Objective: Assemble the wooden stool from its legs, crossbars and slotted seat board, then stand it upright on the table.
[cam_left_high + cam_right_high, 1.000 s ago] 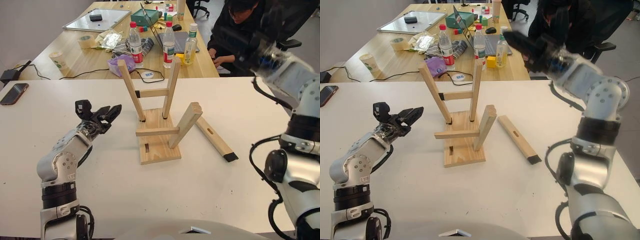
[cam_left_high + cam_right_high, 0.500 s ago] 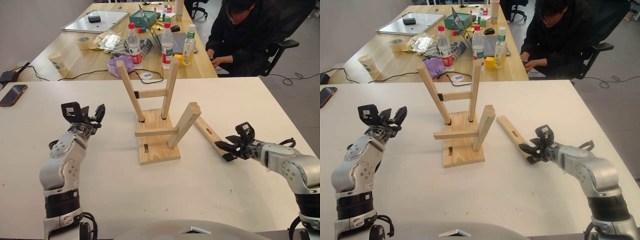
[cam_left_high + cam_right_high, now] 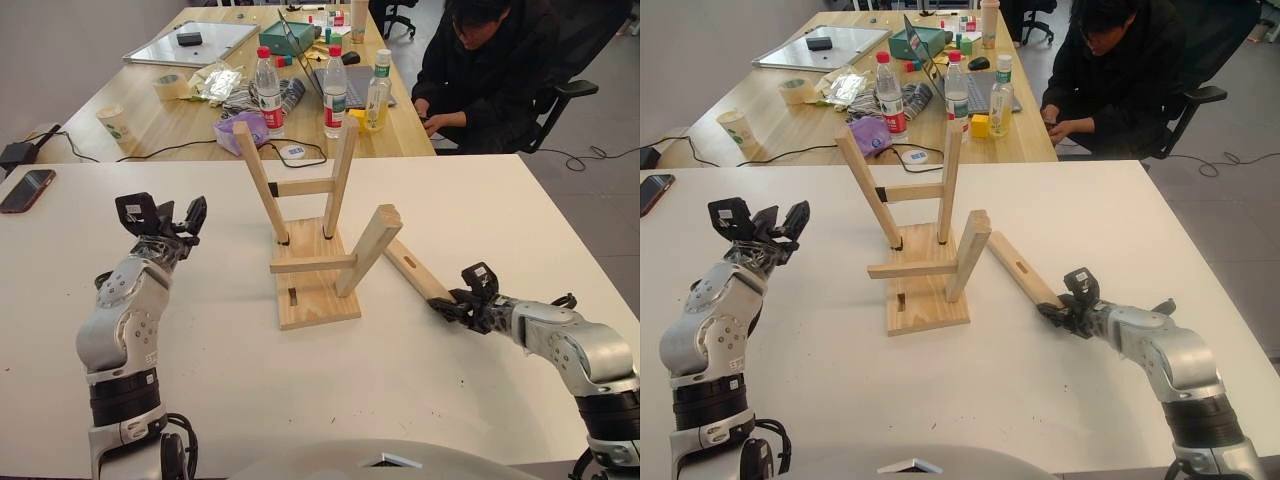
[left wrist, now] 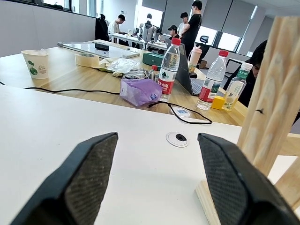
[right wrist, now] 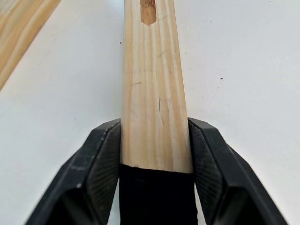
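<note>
The stool stands upside down mid-table: its seat board (image 3: 318, 292) lies flat, two upright legs (image 3: 262, 180) are joined by a crossbar (image 3: 305, 186), and a third leg (image 3: 367, 250) leans from a lower crossbar (image 3: 312, 264). A loose leg (image 3: 412, 268) lies on the table to the right. My right gripper (image 3: 452, 304) is shut on its black-capped end; in the right wrist view the pads (image 5: 101, 159) press both sides of the leg (image 5: 154, 89). My left gripper (image 3: 163, 215) is open and holds nothing, raised left of the stool, whose legs (image 4: 274, 93) show in the left wrist view.
A phone (image 3: 27, 187) lies at the white table's left edge. The wooden table (image 3: 150, 120) behind carries bottles (image 3: 336, 90), a laptop, a tape roll, a cup (image 3: 118, 122) and a cable. A person sits at its right end.
My right arm came down from high at the right and shut on the loose leg's capped end, nudging it toward the stool. My left gripper moved slightly to the left.
</note>
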